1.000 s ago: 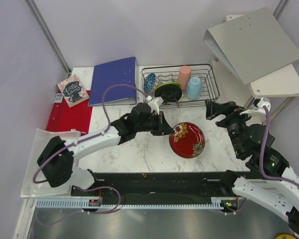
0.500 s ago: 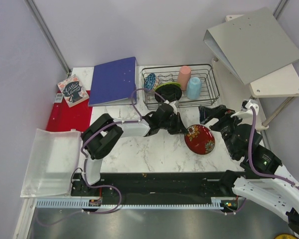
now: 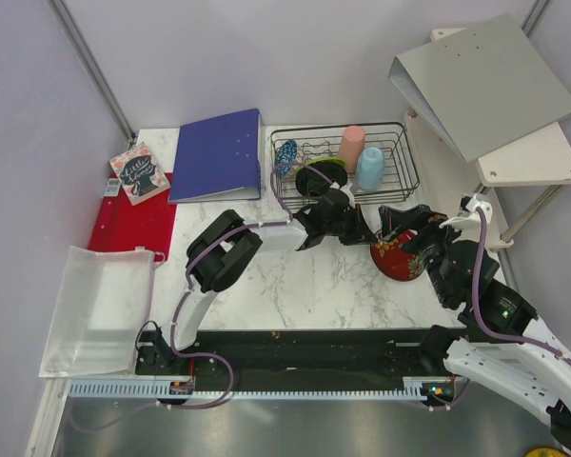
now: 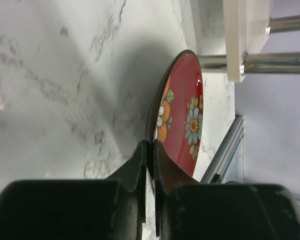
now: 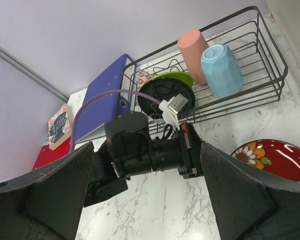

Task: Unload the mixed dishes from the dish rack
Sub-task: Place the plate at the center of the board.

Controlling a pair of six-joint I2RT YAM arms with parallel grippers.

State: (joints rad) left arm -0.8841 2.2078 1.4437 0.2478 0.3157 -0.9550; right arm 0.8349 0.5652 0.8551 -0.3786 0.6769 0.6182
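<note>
The black wire dish rack (image 3: 404, 181) at the back holds the small blue patterned bowl (image 3: 285, 156), the lime-green bowl (image 3: 324, 172), the tall pink cup (image 3: 352, 148) and the light blue cup (image 3: 369, 168). My left gripper (image 3: 371, 236) reaches far right and is shut on the rim of the red-and-black floral bowl (image 3: 396, 260), which is nearly flat, close to the marble table. In the left wrist view the fingers (image 4: 140, 160) pinch the bowl's rim (image 4: 182, 120). My right gripper (image 3: 406, 227) is wide open and empty high above the bowl (image 5: 275, 157). The right wrist view also shows the rack (image 5: 250, 65).
A blue binder (image 3: 216, 154) lies left of the rack, with a small book (image 3: 140, 171) on a red mat (image 3: 133, 227) beyond it. A clear plastic tray (image 3: 95, 309) sits at the near left. A grey binder (image 3: 485, 81) lies on a white shelf (image 3: 538, 157) at the right.
My left gripper has carried the red floral bowl rightward and lowered it toward the table. My right gripper has moved in toward the bowl, still open.
</note>
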